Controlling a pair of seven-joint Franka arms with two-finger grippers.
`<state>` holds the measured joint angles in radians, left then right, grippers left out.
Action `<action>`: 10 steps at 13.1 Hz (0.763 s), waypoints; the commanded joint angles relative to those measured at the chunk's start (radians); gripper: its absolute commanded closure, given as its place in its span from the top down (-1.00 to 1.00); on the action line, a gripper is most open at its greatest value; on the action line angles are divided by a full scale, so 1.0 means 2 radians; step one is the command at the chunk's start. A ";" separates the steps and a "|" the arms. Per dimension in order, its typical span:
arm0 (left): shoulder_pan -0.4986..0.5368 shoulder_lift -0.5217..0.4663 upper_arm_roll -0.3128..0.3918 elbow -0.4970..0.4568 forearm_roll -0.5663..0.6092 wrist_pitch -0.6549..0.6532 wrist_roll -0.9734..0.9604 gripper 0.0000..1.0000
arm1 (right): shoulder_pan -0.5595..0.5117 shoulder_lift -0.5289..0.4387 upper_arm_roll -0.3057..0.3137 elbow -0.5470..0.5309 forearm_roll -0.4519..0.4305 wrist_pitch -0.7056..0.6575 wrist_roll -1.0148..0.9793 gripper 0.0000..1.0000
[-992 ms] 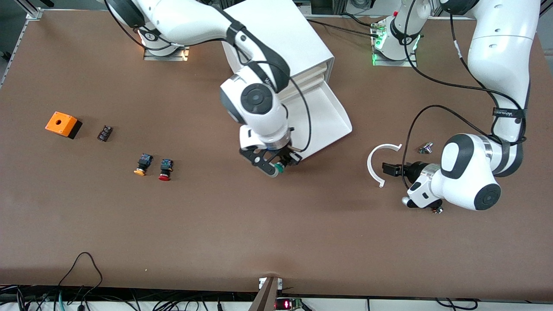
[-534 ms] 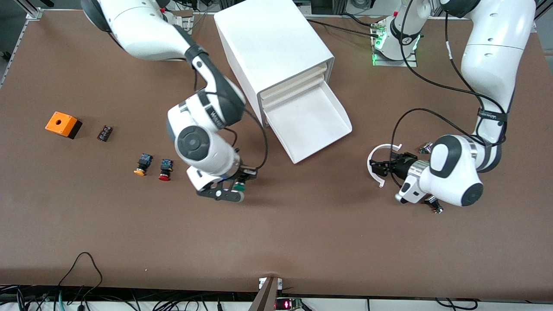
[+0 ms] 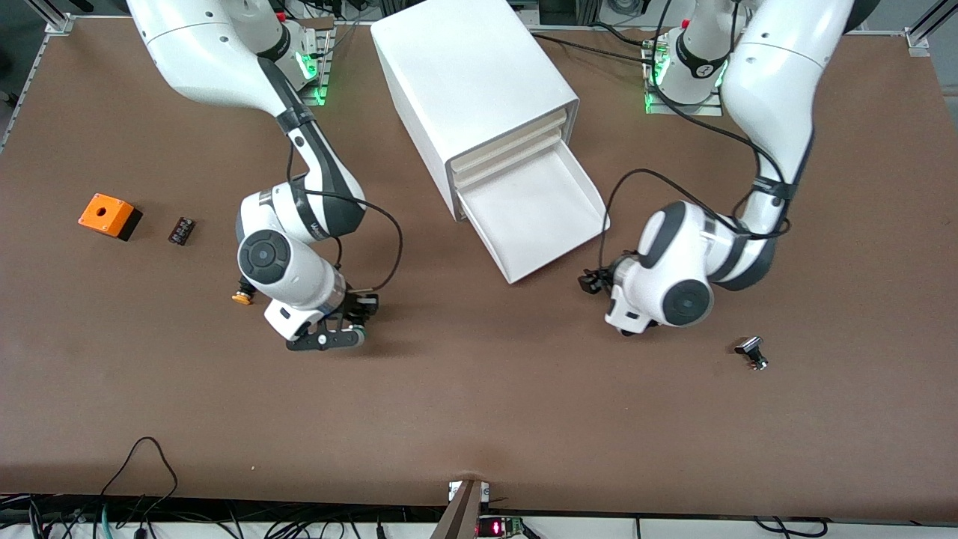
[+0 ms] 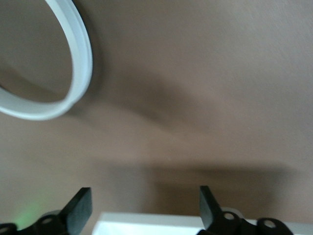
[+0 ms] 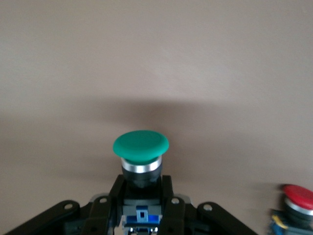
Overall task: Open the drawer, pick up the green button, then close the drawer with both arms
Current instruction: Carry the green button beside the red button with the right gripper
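Drawer (image 3: 542, 217) open and bare, not yet shut; green button (image 5: 141, 149) out, clamped in right claw (image 3: 340, 329) low over desk (image 3: 479, 419) beside red button (image 5: 298, 200); left claw (image 3: 595, 282) spread wide, empty, near drawer's front corner; closing outstanding

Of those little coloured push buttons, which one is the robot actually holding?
The green-capped button, clamped in the right gripper. The red-capped one and the orange-capped one just lie on the table.
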<state>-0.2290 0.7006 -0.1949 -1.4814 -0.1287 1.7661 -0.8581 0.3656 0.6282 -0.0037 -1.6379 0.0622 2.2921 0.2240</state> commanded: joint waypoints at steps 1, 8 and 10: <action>-0.011 -0.022 0.005 -0.030 0.011 0.029 -0.030 0.88 | 0.000 -0.052 -0.016 -0.095 0.004 0.031 -0.019 -1.00; -0.021 -0.088 0.002 -0.170 0.022 0.185 -0.029 0.93 | -0.020 -0.044 -0.020 -0.127 0.006 0.027 -0.024 -1.00; -0.021 -0.087 0.002 -0.175 0.022 0.185 -0.029 0.93 | -0.023 -0.041 -0.020 -0.127 0.006 0.026 -0.024 -0.73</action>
<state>-0.2633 0.5612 -0.1945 -1.7854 -0.1149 2.1182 -0.9048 0.3330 0.5600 -0.0503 -1.8728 0.0625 2.3352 0.1966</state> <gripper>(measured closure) 0.031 0.670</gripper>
